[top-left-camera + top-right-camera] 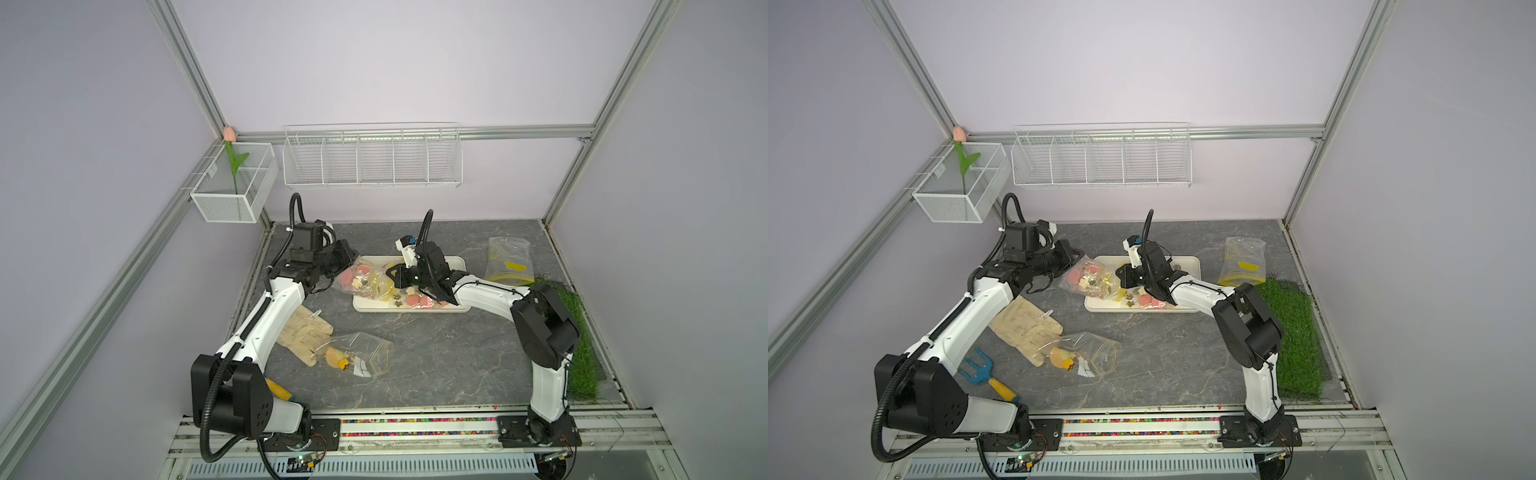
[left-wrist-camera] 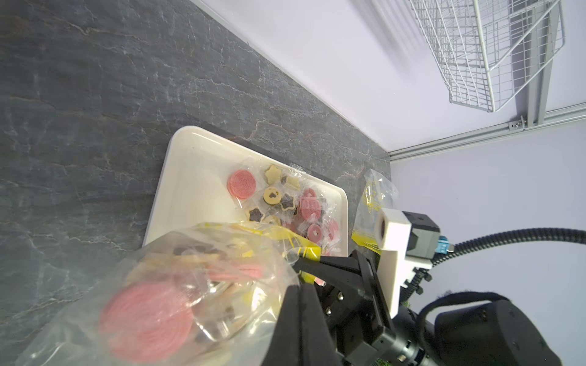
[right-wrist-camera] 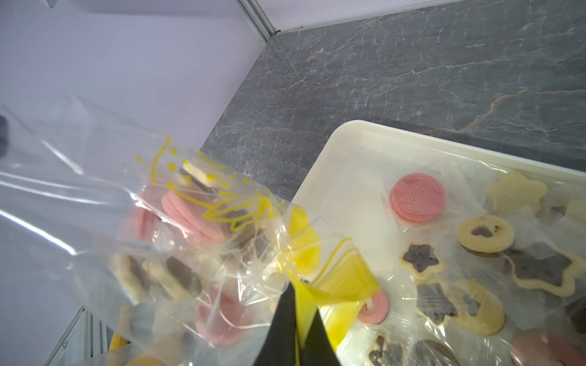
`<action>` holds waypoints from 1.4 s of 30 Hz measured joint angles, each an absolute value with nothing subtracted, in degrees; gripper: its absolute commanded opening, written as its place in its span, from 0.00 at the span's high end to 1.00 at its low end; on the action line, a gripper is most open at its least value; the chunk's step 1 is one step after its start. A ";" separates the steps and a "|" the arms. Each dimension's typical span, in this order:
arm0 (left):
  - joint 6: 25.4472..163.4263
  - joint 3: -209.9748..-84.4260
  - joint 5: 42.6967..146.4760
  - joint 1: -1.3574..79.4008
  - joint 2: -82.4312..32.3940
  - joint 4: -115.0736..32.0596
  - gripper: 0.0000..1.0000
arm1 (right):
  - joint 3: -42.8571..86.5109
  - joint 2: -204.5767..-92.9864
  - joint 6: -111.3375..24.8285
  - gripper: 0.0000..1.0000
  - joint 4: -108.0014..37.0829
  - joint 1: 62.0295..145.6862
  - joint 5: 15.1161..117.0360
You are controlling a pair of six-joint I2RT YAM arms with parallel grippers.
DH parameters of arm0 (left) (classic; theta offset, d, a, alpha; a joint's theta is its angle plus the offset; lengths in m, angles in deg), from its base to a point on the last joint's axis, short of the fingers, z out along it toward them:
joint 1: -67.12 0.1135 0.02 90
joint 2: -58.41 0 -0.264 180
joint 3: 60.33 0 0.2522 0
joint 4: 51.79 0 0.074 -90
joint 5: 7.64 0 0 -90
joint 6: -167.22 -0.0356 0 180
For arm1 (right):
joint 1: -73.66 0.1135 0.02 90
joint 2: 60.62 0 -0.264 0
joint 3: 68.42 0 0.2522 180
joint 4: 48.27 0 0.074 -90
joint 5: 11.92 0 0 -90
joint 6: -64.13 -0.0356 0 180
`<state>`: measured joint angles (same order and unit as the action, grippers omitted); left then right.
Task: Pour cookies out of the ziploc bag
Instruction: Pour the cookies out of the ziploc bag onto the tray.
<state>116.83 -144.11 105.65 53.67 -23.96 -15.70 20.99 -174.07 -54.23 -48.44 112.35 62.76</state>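
Holds the ziploc bag (image 1: 360,277) up between both hands, spanning the left end of the cream tray (image 1: 455,262) (mid-bench, toward the back wall). Grips the bag's closed end with the left hand (image 1: 348,262), shut tight on the plastic. From the left wrist camera, both black fingers closed together on the bag (image 2: 190,285). Pinches the yellow zip edge at the mouth with the right hand (image 3: 301,304), closed on that strip, also visible from the left wrist camera (image 2: 304,266).

Cookies (image 3: 415,198) in two places: a pile already on the tray (image 3: 348,152), pink rounds, beige flowers and dark stars, many in clear wrappers. The rest still bunched inside the bag (image 3: 165,221), pink rounds and brown-and-beige pieces. Same split in both top views, with the tray pile (image 1: 415,300) under the right wrist.

Elsewhere on the grey bench (image 1: 415,365):
- beige glove (image 1: 305,332) near the left arm
- second clear bag (image 1: 361,357) with an orange piece, touching the glove
- third clear bag (image 1: 509,259) with yellow print, right of the tray
- green grass mat (image 1: 1296,332) along the right edge
- blue-and-yellow garden fork (image 1: 984,370) by the left arm's base
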 measured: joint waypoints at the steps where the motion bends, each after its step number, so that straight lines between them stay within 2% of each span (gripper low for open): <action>1: 116.59 -144.84 105.58 53.67 -24.59 -15.52 1.00 | 20.99 -174.57 -54.60 0.93 -48.88 111.96 62.35; 17: 114.25 -150.19 104.36 53.21 -30.03 -14.12 1.00 | 24.84 -181.52 -58.47 0.93 -51.48 108.99 58.68; 30: 115.32 -153.60 103.92 47.20 -33.88 -15.57 1.00 | 19.31 -178.42 -59.10 0.94 -52.94 104.88 57.43; 42: 110.95 -159.11 99.00 48.95 -32.18 -6.34 1.00 | 19.46 -177.06 -59.37 0.93 -53.67 107.98 54.04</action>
